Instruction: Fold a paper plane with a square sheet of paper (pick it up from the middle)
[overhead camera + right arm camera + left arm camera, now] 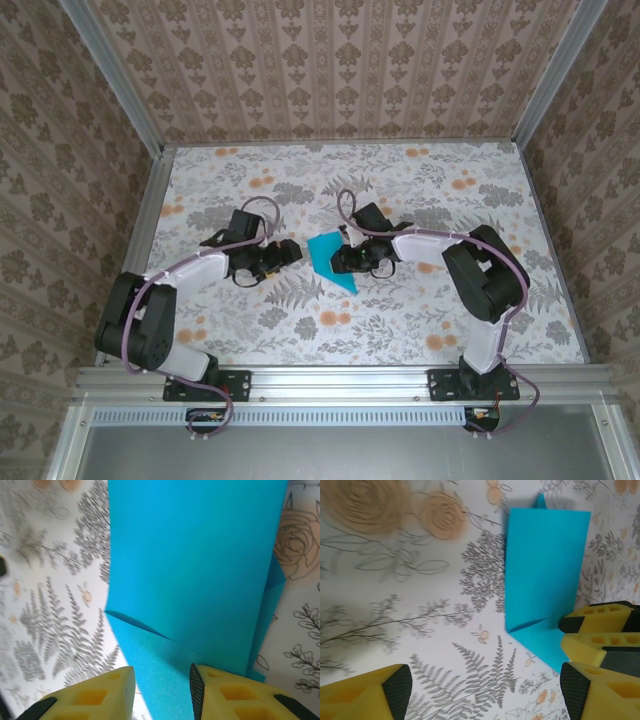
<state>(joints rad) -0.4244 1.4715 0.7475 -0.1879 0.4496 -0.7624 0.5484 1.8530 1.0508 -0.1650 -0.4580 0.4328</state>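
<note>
Tabletop (400, 320) carries the square sheet of paper (322, 250) at centre, part-folded. Left gripper (296, 251) is moving at its 9 o'clock, wide open and empty. Right gripper (340, 262), at 3 o'clock, straddles the edge with fingers (225, 695) narrowly parted. Pressing flat along the crease should sharpen it.

Floral-patterned tabletop (250, 330), damask-papered walls (330, 60) on three sides — aluminium frame rails (340, 378), even light
</note>
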